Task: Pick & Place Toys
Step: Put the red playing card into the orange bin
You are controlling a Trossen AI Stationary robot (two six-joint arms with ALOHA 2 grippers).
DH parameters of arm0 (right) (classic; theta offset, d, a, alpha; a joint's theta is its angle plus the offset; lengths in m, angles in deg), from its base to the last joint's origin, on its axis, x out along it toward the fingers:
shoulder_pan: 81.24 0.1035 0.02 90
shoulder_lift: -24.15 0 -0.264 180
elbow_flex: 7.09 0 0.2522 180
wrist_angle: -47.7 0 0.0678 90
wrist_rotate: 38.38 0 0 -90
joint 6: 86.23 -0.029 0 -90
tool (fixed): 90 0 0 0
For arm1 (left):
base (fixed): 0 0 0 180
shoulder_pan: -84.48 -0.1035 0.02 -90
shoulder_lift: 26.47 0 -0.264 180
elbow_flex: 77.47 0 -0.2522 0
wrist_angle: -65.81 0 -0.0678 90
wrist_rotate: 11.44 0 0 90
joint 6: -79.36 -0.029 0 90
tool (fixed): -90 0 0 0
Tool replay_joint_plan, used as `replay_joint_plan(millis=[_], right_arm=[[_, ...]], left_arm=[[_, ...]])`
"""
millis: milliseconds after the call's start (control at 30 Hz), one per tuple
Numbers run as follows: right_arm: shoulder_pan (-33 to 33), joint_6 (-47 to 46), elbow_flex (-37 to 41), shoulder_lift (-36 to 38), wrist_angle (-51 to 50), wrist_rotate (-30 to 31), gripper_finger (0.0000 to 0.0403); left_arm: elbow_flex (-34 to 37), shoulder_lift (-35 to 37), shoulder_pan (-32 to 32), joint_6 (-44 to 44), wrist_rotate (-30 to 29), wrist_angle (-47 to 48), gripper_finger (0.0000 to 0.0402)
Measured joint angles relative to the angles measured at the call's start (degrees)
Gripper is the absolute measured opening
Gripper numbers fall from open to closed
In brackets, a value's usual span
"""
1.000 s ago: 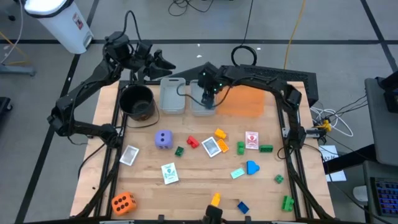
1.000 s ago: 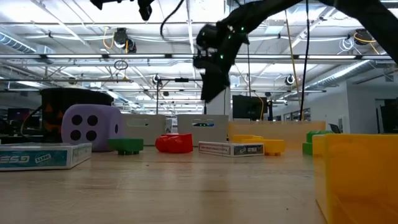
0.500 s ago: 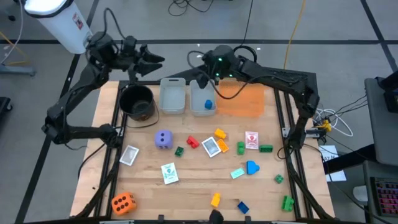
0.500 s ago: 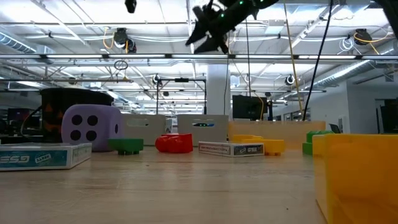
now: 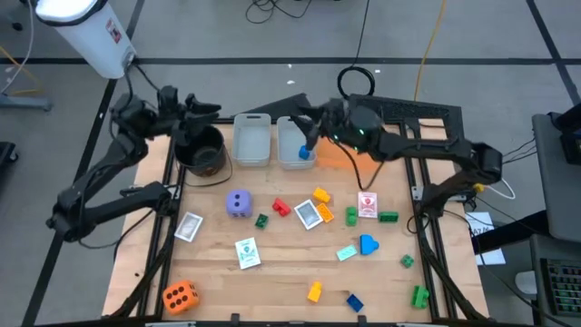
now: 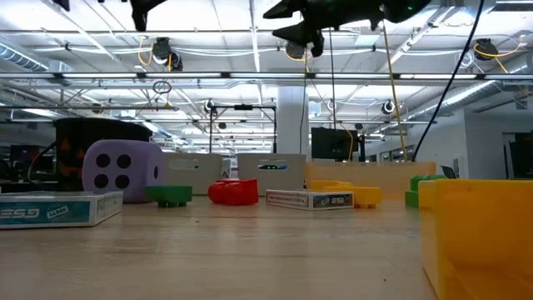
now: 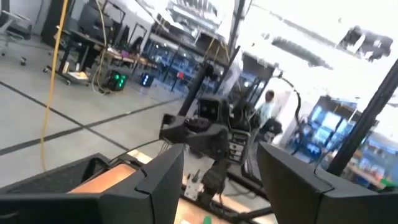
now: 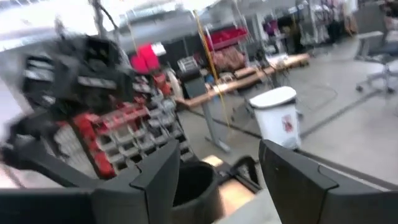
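Blue brick (image 5: 304, 153) now deposited in right bin (image 5: 292, 154) at desk's far edge; right end effector (image 5: 307, 121) withdrawn upward, released, empty. Left end effector (image 5: 201, 111) released. Remaining toys still to be cleared.

Two dice: purple die (image 5: 238, 203), orange die (image 5: 180, 295); four picture cards (image 5: 310, 213); two grey bins (image 5: 251, 141); one black bucket (image 5: 201, 151).

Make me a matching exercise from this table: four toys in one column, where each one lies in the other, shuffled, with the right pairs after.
Things:
1. purple die
2. orange die
3. blue brick
4. yellow brick

Places:
A. in a grey bin at the table's far side
B. near edge, about mid-table
C. near-left corner
D. just in front of the black pot

Pairs: 1-D, 2-C, 3-A, 4-B
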Motion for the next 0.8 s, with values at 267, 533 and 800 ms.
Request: replay_joint_plan(millis=[267, 533, 800], right_arm=[[2.6, -11.9, 14.3, 1.9, 24.7, 1.4, 0.021], [3.1, -23.0, 18.7, 1.7, 27.4, 1.5, 0.021], [4.8, -25.2, 16.7, 4.5, 18.0, -2.9, 0.021]], left_arm=[[3.0, 0.6, 3.3, 2.2, 1.9, -1.1, 0.0212], [3.0, -2.4, 6.6, 1.6, -5.1, -1.4, 0.0212], [3.0, -5.9, 10.5, -6.4, 0.7, 4.7, 0.0212]])
